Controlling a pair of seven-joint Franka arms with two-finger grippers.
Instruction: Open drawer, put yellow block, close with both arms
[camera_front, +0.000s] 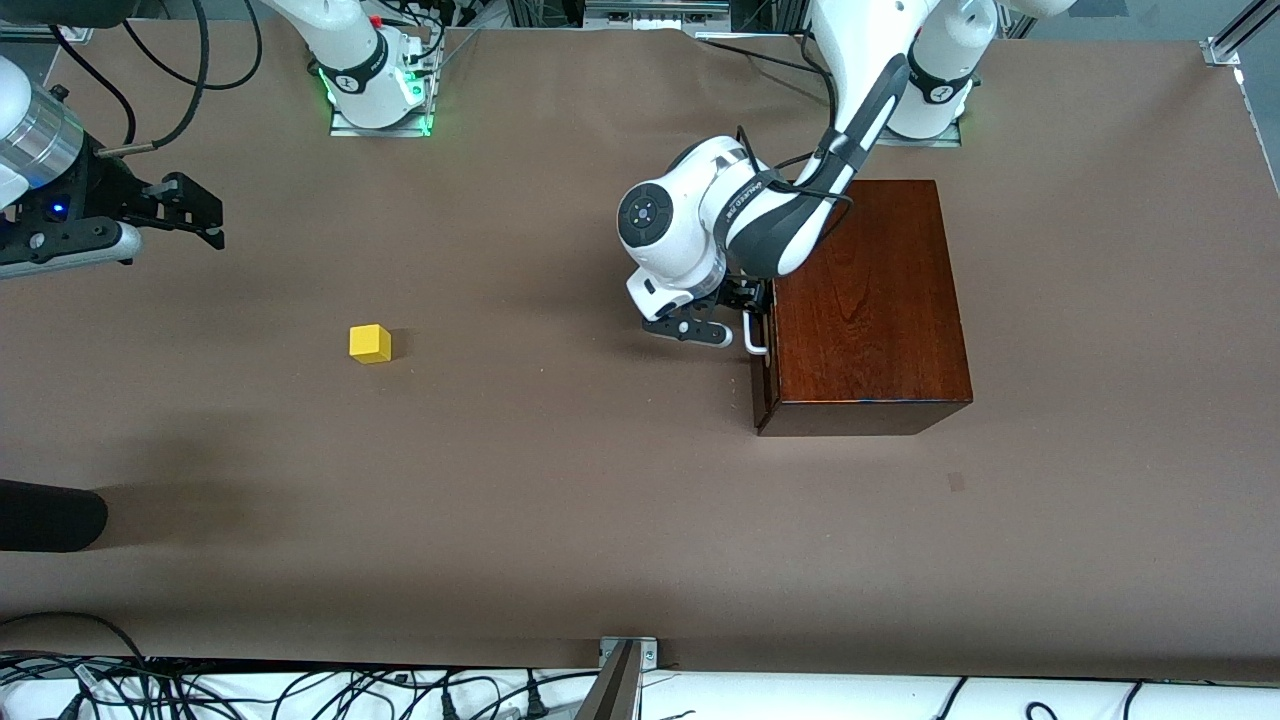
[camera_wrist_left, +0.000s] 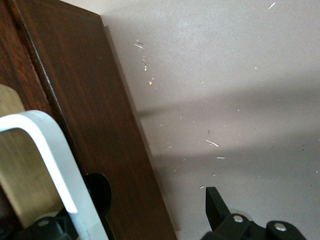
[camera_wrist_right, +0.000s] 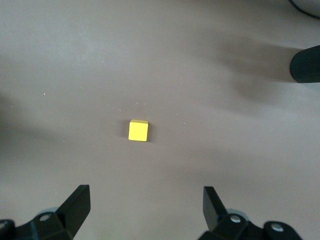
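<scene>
Front view – drawer handle facing yellow block

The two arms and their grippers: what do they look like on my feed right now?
Both arms are glossy white with dark grey and black segments. The left arm has a round dark joint cap and a thin black cable along it. The right arm shows a silver ribbed collar and a small blue light. The left gripper and right gripper are black, with two fingers each.

Brown table, cables below.
</scene>
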